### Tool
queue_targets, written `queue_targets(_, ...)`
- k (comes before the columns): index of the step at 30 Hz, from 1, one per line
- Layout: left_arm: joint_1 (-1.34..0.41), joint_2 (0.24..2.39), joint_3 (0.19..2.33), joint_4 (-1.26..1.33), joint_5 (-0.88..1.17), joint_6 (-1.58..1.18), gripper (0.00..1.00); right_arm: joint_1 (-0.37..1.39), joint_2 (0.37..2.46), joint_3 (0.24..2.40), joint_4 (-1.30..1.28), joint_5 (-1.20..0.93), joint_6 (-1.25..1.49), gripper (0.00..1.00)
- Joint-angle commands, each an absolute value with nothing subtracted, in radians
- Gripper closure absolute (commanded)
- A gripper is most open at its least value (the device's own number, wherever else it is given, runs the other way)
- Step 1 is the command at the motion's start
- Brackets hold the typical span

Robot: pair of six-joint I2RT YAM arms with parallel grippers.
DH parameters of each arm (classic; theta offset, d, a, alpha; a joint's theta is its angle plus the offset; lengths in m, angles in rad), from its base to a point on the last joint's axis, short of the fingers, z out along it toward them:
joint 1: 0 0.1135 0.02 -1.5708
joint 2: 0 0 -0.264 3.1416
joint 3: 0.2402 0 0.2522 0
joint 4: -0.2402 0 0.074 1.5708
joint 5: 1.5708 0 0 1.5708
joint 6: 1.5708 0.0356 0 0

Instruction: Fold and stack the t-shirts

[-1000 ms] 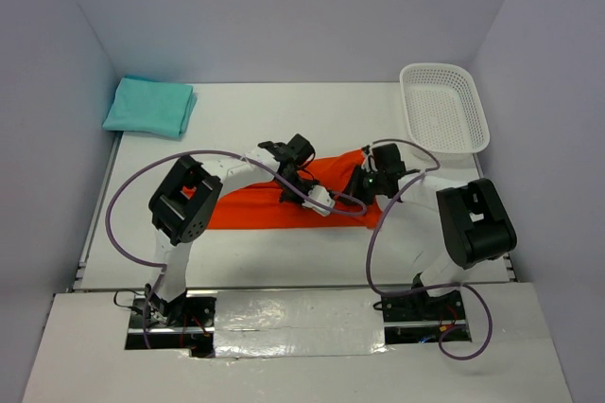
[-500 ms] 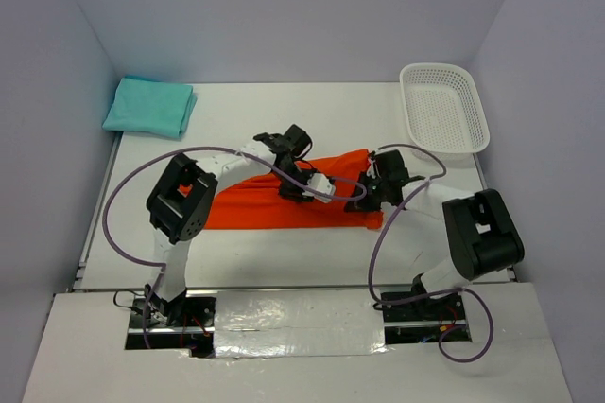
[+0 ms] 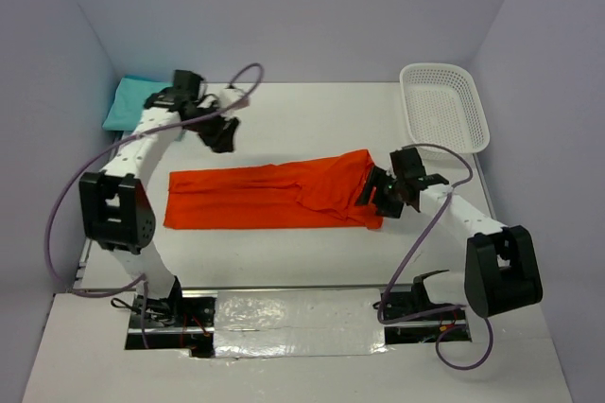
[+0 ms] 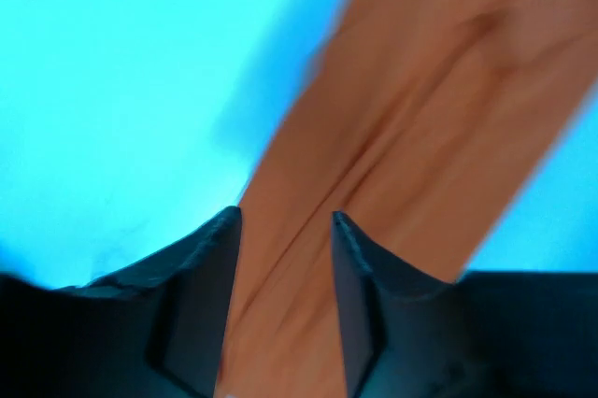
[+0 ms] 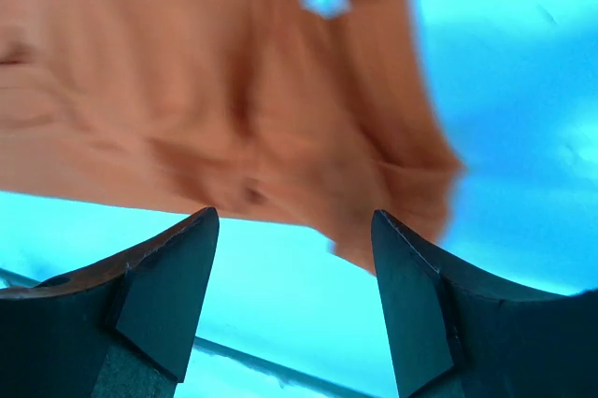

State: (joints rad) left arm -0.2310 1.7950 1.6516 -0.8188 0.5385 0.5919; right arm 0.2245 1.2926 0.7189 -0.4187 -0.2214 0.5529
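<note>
An orange t-shirt (image 3: 265,197), folded into a long strip, lies flat across the middle of the table. My left gripper (image 3: 220,134) hangs open above the table's back left, clear of the cloth. In the left wrist view the orange t-shirt (image 4: 420,118) runs below the left gripper (image 4: 285,220), with nothing between its fingers. My right gripper (image 3: 376,197) is open at the strip's right end. In the right wrist view the right gripper (image 5: 294,220) is empty, and the orange t-shirt (image 5: 187,90) lies just beyond its tips. A folded teal t-shirt (image 3: 118,110) rests in the back left corner, partly behind the left arm.
A white mesh basket (image 3: 444,105) stands at the back right corner. Grey walls close in the table on three sides. Purple cables loop from both arms over the table.
Both grippers have opened and let go of the orange t-shirt. The left arm swung up and away to the back left; the right gripper drew back to the right end. The shirt now lies stretched out.
</note>
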Motion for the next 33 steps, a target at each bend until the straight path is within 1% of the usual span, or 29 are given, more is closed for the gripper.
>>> queue_targets(1,-0.069,1.652,1.478,-0.731,0.333,0.448,0.43,0.172,1.266,0.663,-0.471,-0.205,0.595,0.26)
queue_targets(2,-0.008,1.597,1.383,-0.682,0.269,0.448,0.39,0.163,1.273,0.657,-0.465,-0.231,0.598,0.26)
queue_targets(3,0.036,1.583,1.346,-0.605,0.167,0.446,0.36,0.158,1.279,0.641,-0.444,-0.245,0.606,0.26)
queue_targets(4,0.076,1.583,1.294,-0.579,0.138,0.448,0.33,0.149,1.295,0.632,-0.427,-0.262,0.607,0.26)
queue_targets(5,0.156,1.595,1.278,-0.562,0.118,0.448,0.33,0.150,1.310,0.624,-0.398,-0.282,0.612,0.26)
queue_targets(8,0.262,1.667,1.252,-0.480,0.086,0.445,0.31,0.147,1.374,0.601,-0.355,-0.288,0.627,0.26)
queue_targets(11,0.278,1.732,1.250,-0.420,0.083,0.457,0.29,0.147,1.442,0.597,-0.316,-0.293,0.641,0.28)
queue_targets(14,0.279,1.788,1.253,-0.394,0.120,0.440,0.27,0.138,1.465,0.618,-0.318,-0.288,0.644,0.35)
queue_targets(17,0.279,1.819,1.246,-0.383,0.140,0.436,0.27,0.127,1.486,0.633,-0.330,-0.304,0.637,0.56)
queue_targets(18,0.281,1.818,1.241,-0.377,0.126,0.411,0.28,0.126,1.493,0.644,-0.330,-0.307,0.635,0.70)
queue_targets(20,0.300,1.799,1.224,-0.361,0.121,0.394,0.28,0.121,1.523,0.679,-0.333,-0.325,0.615,0.83)
queue_targets(21,0.310,1.790,1.220,-0.360,0.136,0.382,0.28,0.118,1.543,0.704,-0.340,-0.330,0.603,0.95)
queue_targets(22,0.320,1.775,1.221,-0.367,0.152,0.379,0.28,0.115,1.596,0.739,-0.356,-0.330,0.586,0.99)
queue_targets(25,0.348,1.766,1.248,-0.417,0.178,0.385,0.28,0.117,1.724,0.914,-0.437,-0.295,0.531,1.00)
queue_targets(26,0.350,1.766,1.256,-0.454,0.190,0.403,0.29,0.118,1.753,1.001,-0.465,-0.275,0.522,1.00)
queue_targets(28,0.348,1.761,1.267,-0.482,0.204,0.417,0.31,0.117,1.837,1.099,-0.495,-0.246,0.509,1.00)
queue_targets(29,0.350,1.756,1.269,-0.489,0.213,0.425,0.32,0.117,1.874,1.223,-0.543,-0.204,0.503,1.00)
queue_targets(30,0.350,1.753,1.269,-0.506,0.225,0.439,0.33,0.118,1.911,1.291,-0.572,-0.169,0.486,1.00)
queue_targets(31,0.350,1.750,1.273,-0.511,0.241,0.440,0.33,0.118,1.995,1.368,-0.601,-0.137,0.480,1.00)
queue_targets(32,0.350,1.750,1.278,-0.517,0.251,0.446,0.34,0.118,2.041,1.517,-0.656,-0.088,0.474,1.00)
queue_targets(33,0.350,1.753,1.288,-0.537,0.283,0.451,0.35,0.118,2.134,1.592,-0.682,-0.074,0.462,1.00)
